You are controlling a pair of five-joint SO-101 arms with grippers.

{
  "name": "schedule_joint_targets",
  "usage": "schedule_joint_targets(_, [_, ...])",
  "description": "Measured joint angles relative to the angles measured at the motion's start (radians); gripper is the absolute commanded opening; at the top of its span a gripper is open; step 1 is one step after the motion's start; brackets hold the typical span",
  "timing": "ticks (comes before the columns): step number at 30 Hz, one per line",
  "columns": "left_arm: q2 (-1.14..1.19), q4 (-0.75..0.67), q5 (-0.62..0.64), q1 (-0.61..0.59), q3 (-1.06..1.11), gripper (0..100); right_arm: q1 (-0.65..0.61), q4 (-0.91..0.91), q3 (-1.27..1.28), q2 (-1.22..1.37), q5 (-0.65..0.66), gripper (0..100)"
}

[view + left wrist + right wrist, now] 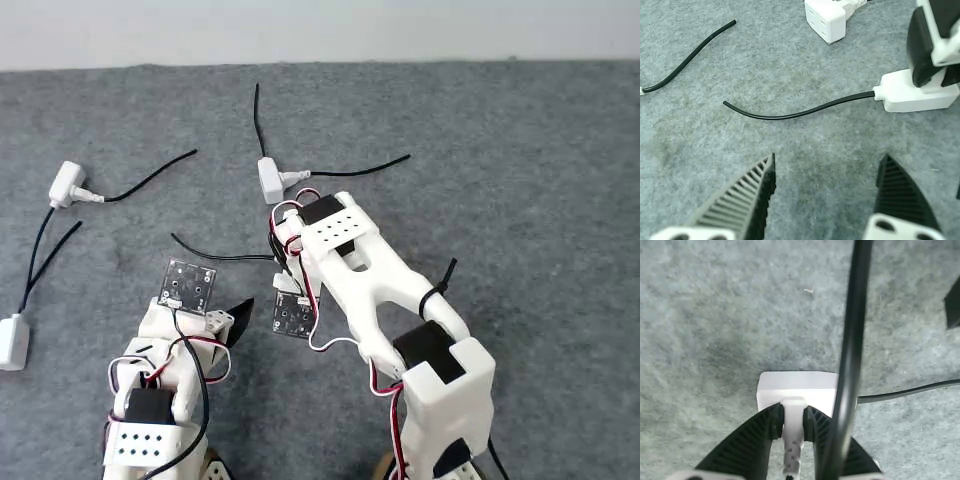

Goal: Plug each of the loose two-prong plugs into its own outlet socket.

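High view: two arms stand over a grey felt table point(520, 150). The right gripper point(792, 415) is pressed together on a narrow white plug, held at a white outlet socket, which lies flat on the table between the two arms. The left gripper point(822, 192) hangs just beside it, spread wide and holding nothing.

The socket's long axis runs across the table, in line with its black cable point(790, 114), which leaves it toward the left arm's side. The plug's end, where the prongs should be, is hidden against or in the socket.

Another white outlet socket point(826, 21) lies near, farther from the arms, with its holes showing on one face.

Likely risks:
- The narrow pinch could let the plug swivel.
- The loose cable could drag and twist it.
- Nothing holds the socket, so a push would probably slide it away rather than seat the prongs.
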Motion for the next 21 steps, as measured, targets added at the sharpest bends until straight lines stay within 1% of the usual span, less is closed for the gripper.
schedule_joint_targets(16, [0.0, 0.0, 0.0, 0.0, 0.0, 32, -0.015, -0.002, 0.0, 0.0, 0.0, 0.9])
schedule_joint_targets(21, [0.0, 0.0, 0.0, 0.0, 0.0, 32, -0.018, -0.002, -0.035, 0.009, 0.0, 0.9])
